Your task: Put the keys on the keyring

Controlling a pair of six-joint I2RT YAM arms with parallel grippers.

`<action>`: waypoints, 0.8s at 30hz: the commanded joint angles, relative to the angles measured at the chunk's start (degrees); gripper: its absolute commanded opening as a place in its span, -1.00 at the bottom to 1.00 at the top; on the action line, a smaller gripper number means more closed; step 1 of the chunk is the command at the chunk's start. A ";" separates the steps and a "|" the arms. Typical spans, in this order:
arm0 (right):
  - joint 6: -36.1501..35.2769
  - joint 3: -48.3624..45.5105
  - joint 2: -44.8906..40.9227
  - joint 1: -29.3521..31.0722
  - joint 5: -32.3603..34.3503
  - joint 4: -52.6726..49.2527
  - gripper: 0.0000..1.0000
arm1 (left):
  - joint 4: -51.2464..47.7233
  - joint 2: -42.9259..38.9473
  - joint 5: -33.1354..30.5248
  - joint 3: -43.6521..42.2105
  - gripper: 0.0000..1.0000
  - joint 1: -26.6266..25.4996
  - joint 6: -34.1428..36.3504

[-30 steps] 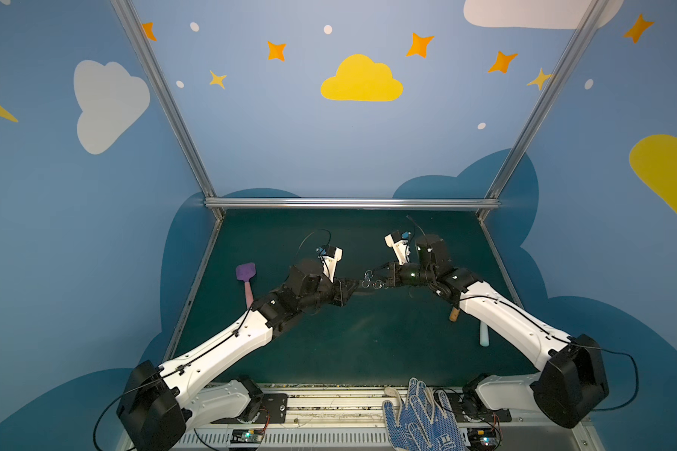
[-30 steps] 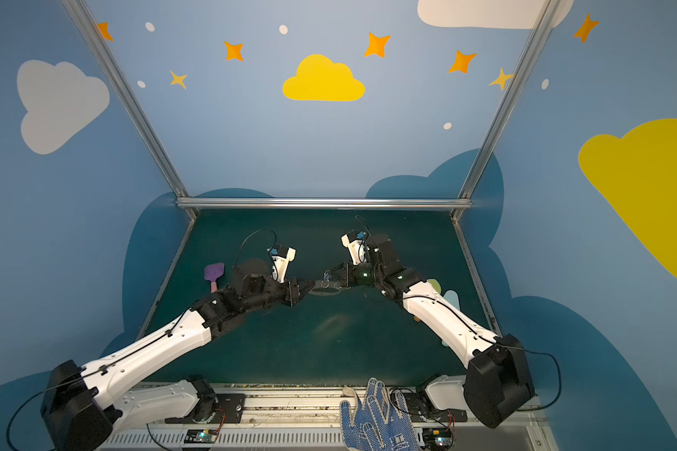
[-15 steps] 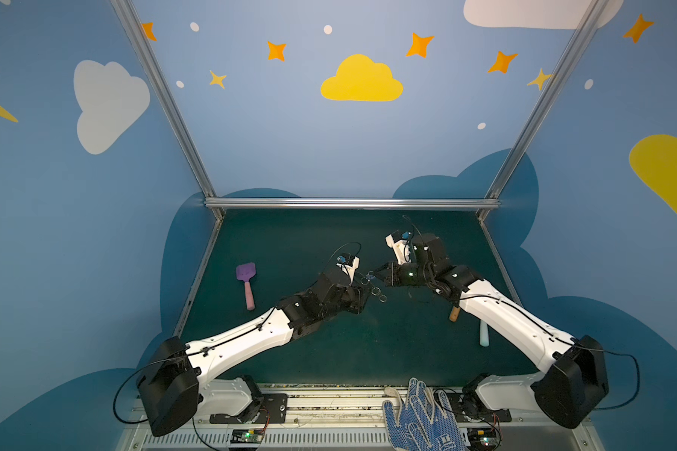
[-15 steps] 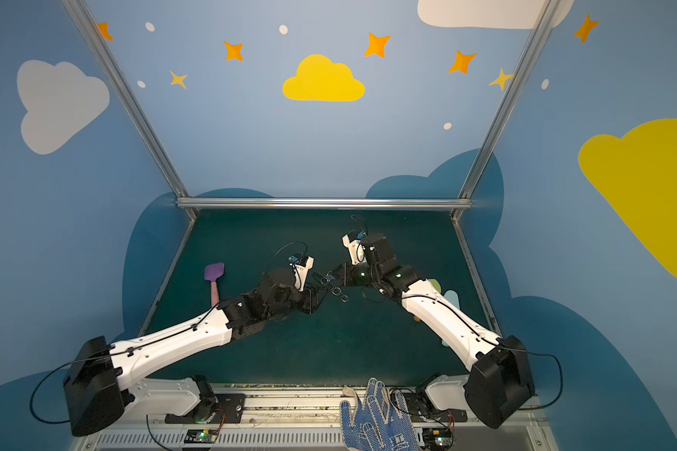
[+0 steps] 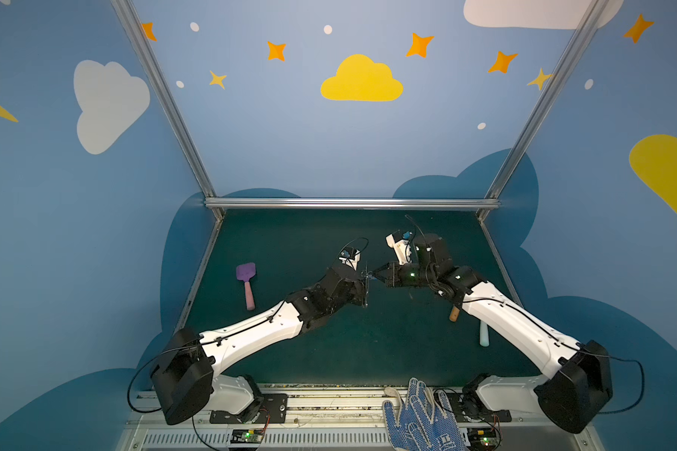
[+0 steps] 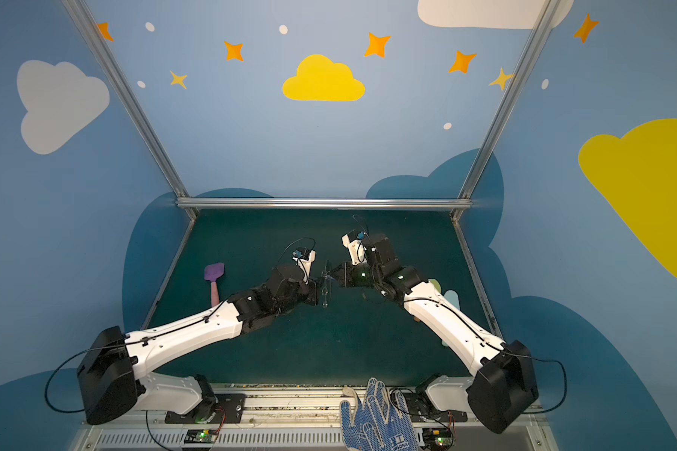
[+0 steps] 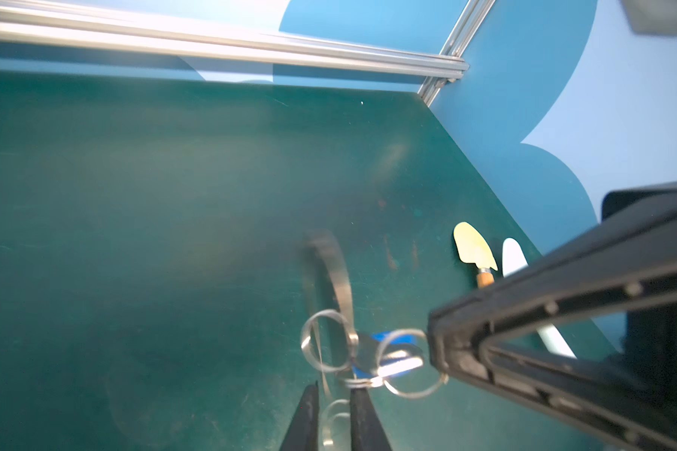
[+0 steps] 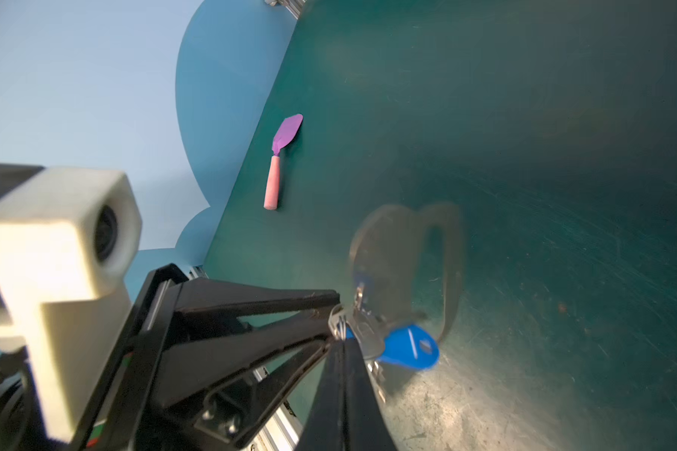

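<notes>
The keyring (image 7: pixel 331 269), a grey plate with split rings, hangs blurred above the green mat, edge-on in a top view (image 6: pixel 325 289). My left gripper (image 7: pixel 336 388) is nearly closed, with a small split ring of the keyring between its fingers. It also shows in the right wrist view (image 8: pixel 335 312) and a top view (image 5: pixel 365 279). The keys (image 8: pixel 407 347), a blue tag with a silvery key, hang from a metal ring. My right gripper (image 8: pixel 342 341) is shut on that ring and meets the left one tip to tip (image 5: pixel 373 273).
A purple-headed, pink-handled spatula (image 5: pixel 246 273) lies at the left of the mat. A yellow-headed spatula with a wooden handle (image 7: pixel 473 248) and a pale utensil (image 7: pixel 512 257) lie under the right arm. A blue dotted glove (image 5: pixel 423 418) lies on the front rail.
My left arm has reached further right toward the right gripper. Its jaws widened and then narrowed. The keyring now swings edge-on. The right arm has hardly moved.
</notes>
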 commanded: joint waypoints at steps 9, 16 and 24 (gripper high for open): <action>1.76 0.89 0.86 -0.15 -5.50 -1.46 -1.00 | 1.04 -1.55 1.41 0.60 -0.85 1.76 2.58; 4.46 -0.53 2.20 -1.40 -9.38 1.66 -1.00 | 4.52 -3.25 7.03 -1.42 -0.75 1.86 1.91; 10.50 -3.30 3.08 -4.27 -13.42 7.68 -1.00 | 2.04 -4.83 8.46 -2.66 -0.53 3.68 -2.79</action>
